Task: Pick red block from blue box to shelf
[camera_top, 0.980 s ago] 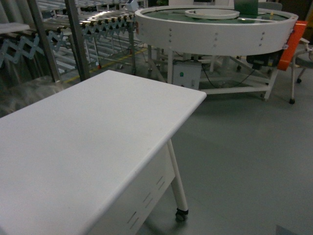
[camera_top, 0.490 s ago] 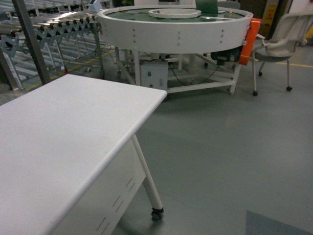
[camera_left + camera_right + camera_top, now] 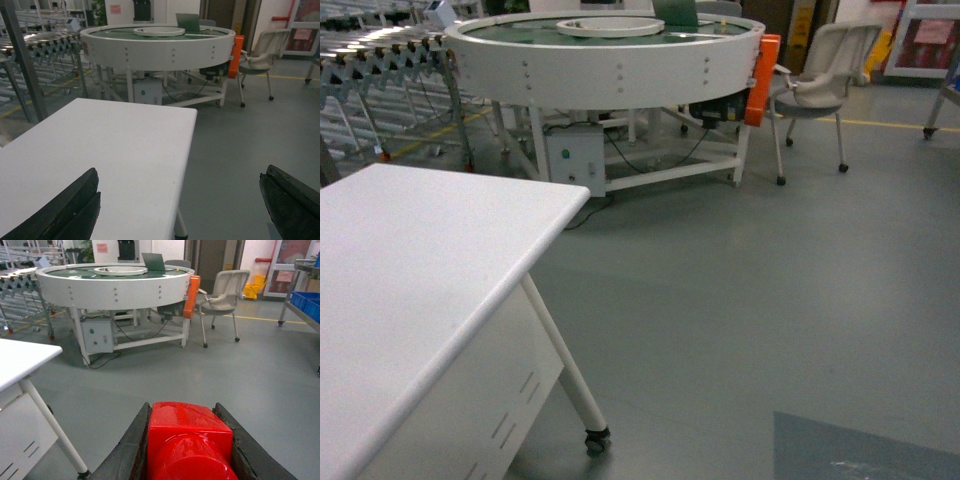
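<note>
We are in the carrying step: the red block (image 3: 189,440) sits pinched between the two dark fingers (image 3: 125,450) of the right gripper (image 3: 187,450), close under the right wrist camera, held over open grey floor (image 3: 240,370). It looks glossy and clean-edged, its round stud facing us (a secure-looking hold, by our judgement). The left gripper (image 3: 180,200) hangs with its fingers spread wide and nothing between them, above the white table (image 3: 110,145). Farther off stand the round white conveyor (image 3: 610,50) and a pale chair (image 3: 820,75). At the far right of the right wrist view we glimpse a steel rack (image 3: 300,290) with blue crates; we judge that next we must drive on to the shelf and then reach in.
</note>
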Available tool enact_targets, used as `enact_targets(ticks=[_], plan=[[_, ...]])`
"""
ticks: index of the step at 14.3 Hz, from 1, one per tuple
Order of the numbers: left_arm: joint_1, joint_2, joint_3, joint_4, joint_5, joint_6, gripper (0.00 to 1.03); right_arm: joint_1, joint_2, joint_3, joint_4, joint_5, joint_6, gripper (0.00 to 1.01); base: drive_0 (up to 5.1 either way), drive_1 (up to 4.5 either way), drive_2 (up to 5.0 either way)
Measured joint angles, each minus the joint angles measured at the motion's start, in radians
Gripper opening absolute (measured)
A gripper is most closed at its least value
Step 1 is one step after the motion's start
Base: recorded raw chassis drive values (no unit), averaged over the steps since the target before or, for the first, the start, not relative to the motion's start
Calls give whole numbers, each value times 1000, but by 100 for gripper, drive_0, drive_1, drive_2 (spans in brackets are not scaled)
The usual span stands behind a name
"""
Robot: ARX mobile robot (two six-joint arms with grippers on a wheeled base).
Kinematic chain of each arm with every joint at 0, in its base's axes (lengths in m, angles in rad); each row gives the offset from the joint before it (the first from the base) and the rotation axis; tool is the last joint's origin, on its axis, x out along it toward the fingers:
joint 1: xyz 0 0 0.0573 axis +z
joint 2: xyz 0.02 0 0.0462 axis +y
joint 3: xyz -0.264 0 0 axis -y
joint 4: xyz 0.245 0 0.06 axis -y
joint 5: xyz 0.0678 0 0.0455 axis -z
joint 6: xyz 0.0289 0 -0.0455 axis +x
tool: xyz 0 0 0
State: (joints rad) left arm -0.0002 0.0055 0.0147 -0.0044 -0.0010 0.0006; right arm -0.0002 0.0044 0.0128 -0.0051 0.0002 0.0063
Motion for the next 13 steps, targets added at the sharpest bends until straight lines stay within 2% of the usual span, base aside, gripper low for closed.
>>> enact_targets(ticks=[13], plan=[[0,0,0,0,0,0,98,0,0,0,0,0,0,28,-142,-142,-142]])
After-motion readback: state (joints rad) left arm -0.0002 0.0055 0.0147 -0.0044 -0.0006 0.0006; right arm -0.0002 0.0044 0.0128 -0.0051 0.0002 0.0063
